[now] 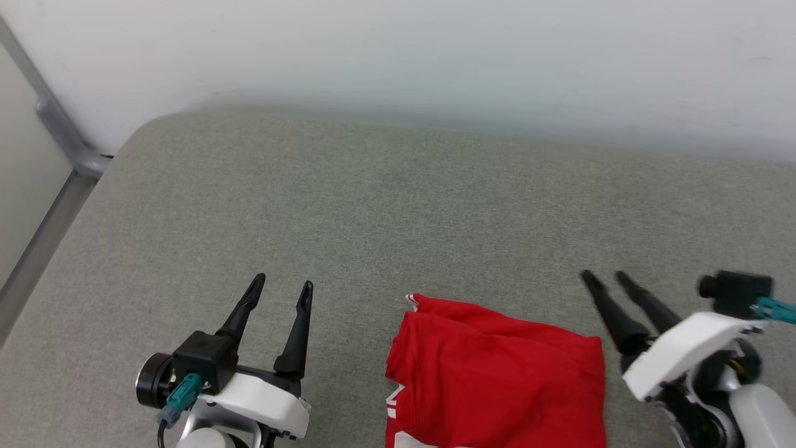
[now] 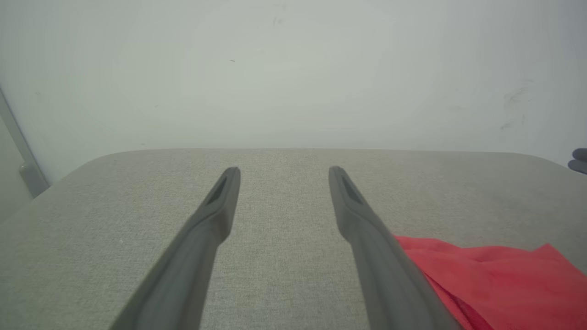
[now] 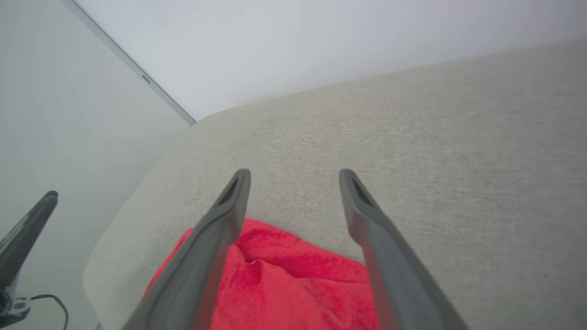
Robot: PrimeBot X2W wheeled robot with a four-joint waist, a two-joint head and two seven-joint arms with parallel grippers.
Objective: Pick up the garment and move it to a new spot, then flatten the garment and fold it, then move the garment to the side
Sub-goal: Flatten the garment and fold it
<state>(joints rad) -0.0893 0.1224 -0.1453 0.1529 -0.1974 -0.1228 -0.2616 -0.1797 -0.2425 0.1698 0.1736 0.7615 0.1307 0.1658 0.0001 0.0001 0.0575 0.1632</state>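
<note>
The garment [image 1: 497, 376] is a red jersey lying folded into a rough rectangle on the grey cushion, at the bottom centre of the head view, with a bit of white lettering at its lower left. My left gripper [image 1: 283, 285] stands open to its left, apart from it. My right gripper [image 1: 603, 277] is open just off the garment's right edge, nothing between its fingers. In the left wrist view the garment [image 2: 495, 279] lies to the right of the open left gripper [image 2: 284, 170]. In the right wrist view the garment [image 3: 293, 288] lies below the open right gripper [image 3: 294, 173].
The grey cushion [image 1: 373, 211] stretches wide beyond the garment. A pale wall [image 1: 435, 56] rises behind it. A grey metal rail [image 1: 56, 124] runs down the far left. The cushion's rounded corner and left edge show in the right wrist view, with the other arm's finger [image 3: 27, 224] beyond.
</note>
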